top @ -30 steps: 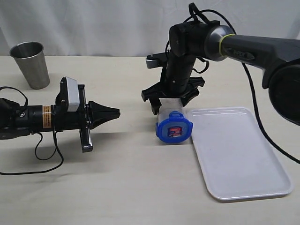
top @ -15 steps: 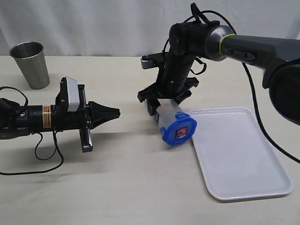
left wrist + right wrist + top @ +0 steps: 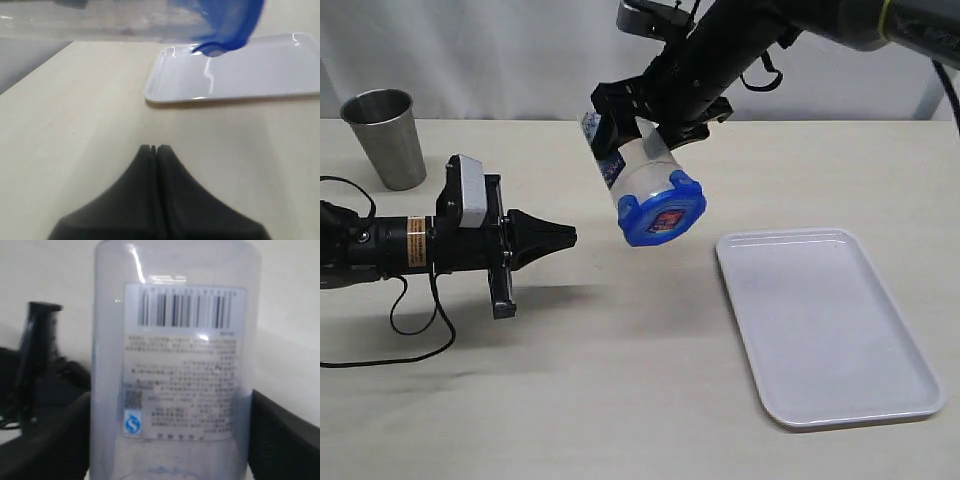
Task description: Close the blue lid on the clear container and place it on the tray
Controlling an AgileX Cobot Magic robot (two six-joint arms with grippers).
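**Lidded container held in the air, left of the tray**

At the far left a steel cup (image 3: 385,135) stands upright on the tabletop (image 3: 620,400). Nearer and to its right, the left arm lies low over the surface and points right. The left end effector (image 3: 565,238) is clenched, its two tips pressed together with nothing between them; the left wrist view shows the same closed tips (image 3: 155,150).

Right of those tips, the container (image 3: 640,170) is held clear of the tabletop and tilted, its base up and to the far left, its mouth down towards the near right. The lid (image 3: 662,210) sits on the mouth, sticker facing outward; whether its flaps are snapped down cannot be told. The right end effector (image 3: 645,130) is grasping the container near its base, one finger on each side. In the right wrist view the fingers flank the clear wall (image 3: 175,390) below the barcode label (image 3: 192,310).

The tray (image 3: 830,330) lies flat at the near right, apart from the container. In the left wrist view the lid (image 3: 230,25) hangs in front of the tray's rim (image 3: 160,95).
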